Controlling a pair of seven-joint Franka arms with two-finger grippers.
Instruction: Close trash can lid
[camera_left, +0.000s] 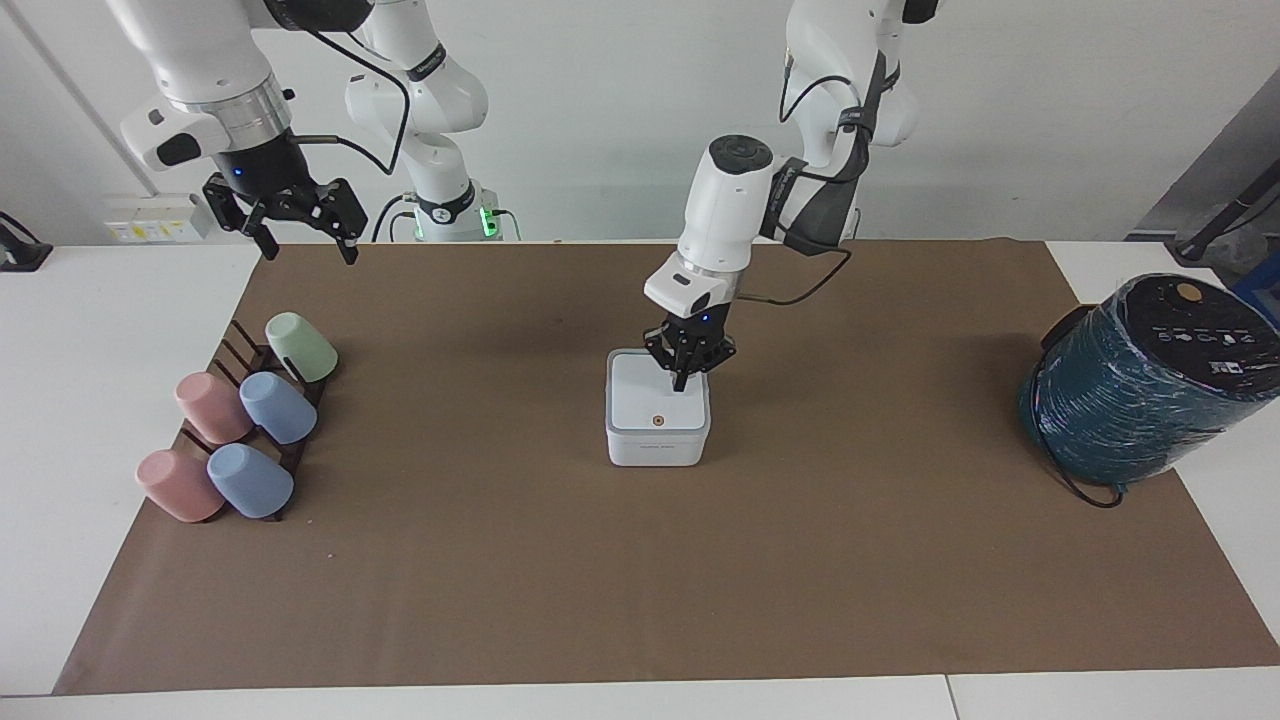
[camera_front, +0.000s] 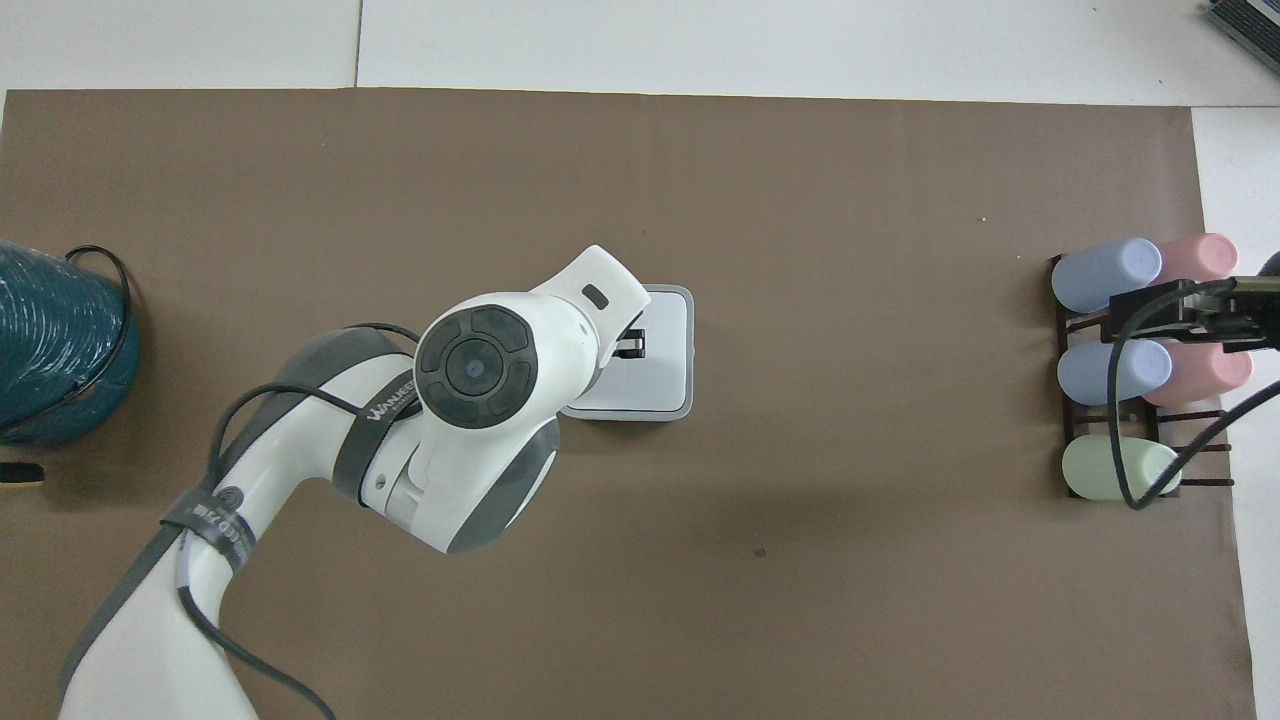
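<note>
The small white trash can (camera_left: 657, 447) stands mid-table on the brown mat. Its lid (camera_left: 645, 400) lies flat on the grey rim, with the orange dot facing up. Nothing inside the can shows. My left gripper (camera_left: 681, 381) is shut and empty, pointing down over the part of the lid nearer to the robots. I cannot tell whether its tip touches the lid. In the overhead view the left arm covers part of the can (camera_front: 668, 350), and the gripper (camera_front: 631, 345) shows over the lid. My right gripper (camera_left: 308, 245) is open and waits high over the right arm's end of the table.
A dark rack (camera_left: 232, 345) holding several pastel cups sits toward the right arm's end, below the right gripper (camera_front: 1185, 312). A large teal wrapped spool (camera_left: 1140, 385) with a black cable stands at the left arm's end.
</note>
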